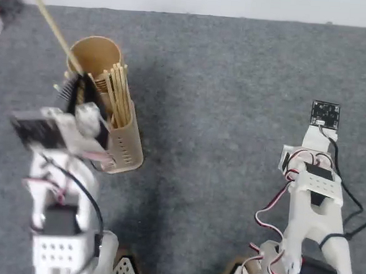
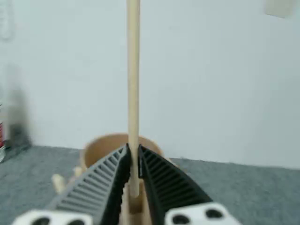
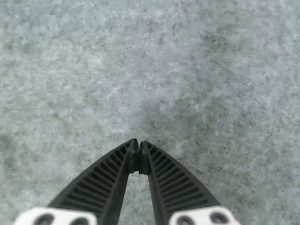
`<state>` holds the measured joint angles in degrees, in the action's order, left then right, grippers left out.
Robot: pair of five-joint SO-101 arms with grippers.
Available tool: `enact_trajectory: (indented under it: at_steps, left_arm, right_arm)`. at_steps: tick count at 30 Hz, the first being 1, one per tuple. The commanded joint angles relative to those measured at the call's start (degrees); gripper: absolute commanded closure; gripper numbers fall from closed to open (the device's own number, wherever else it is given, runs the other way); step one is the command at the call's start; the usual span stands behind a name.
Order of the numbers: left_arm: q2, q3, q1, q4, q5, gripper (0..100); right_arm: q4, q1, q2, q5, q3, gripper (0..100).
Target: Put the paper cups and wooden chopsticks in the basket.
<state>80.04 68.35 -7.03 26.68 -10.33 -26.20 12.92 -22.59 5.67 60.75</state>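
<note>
My left gripper [image 2: 133,157] has its jaws closed nearly all the way onto a single wooden chopstick [image 2: 133,70], with only the stick's thickness between them. On the wrist feed the stick rises straight out from between the ribbed fingers [image 2: 105,176]. From the high camera the same chopstick [image 1: 50,18] slants from the left gripper [image 1: 81,88] toward the bench's far left corner, with its upper end out of frame.

The gripper hangs directly over the basket [image 1: 125,147], which stands on the left half of the grey bench [image 1: 236,84], about midway between the near and far edges. A bundle of chopsticks [image 1: 117,89] leans inside it. A paper cup [image 1: 95,52] shows its open mouth at the basket's far end, though I cannot tell how deep it sits.

My right gripper [image 3: 139,151] is pressed closed, tips touching, with nothing between them. It points down at bare bench on the right side, well apart from the basket.
</note>
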Motion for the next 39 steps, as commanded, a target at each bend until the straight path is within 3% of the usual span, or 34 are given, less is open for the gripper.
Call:
enact_trajectory:
  at_steps: [1, 4, 9, 25, 30, 39]
  left_arm:
    - [18.64, 13.49, 6.77, -2.73, 5.45, 99]
    - [25.23, 19.56, 7.65, -4.84, 7.56, 99]
    - [23.03, 25.01, 4.84, -13.89, 8.00, 99]
    - [23.12, 25.01, 4.57, -11.60, 8.00, 97]
    - [23.12, 21.14, 4.04, -3.87, 7.91, 87]
    - [23.12, 19.65, 2.64, -3.16, 7.12, 87]
  right_arm:
    - [1.01, 0.40, -0.75, -0.70, -2.73, 98.1]
    - [1.01, 0.40, -0.66, -0.70, -2.73, 98.2]
    - [1.01, 0.40, -0.48, -0.70, -2.73, 98.2]
    - [1.10, 0.31, -0.40, -0.70, -2.73, 98.1]
    - [1.10, 0.31, -0.40, -0.70, -2.73, 98.1]
    - [1.10, -0.75, -0.40, -0.70, -2.73, 98.0]
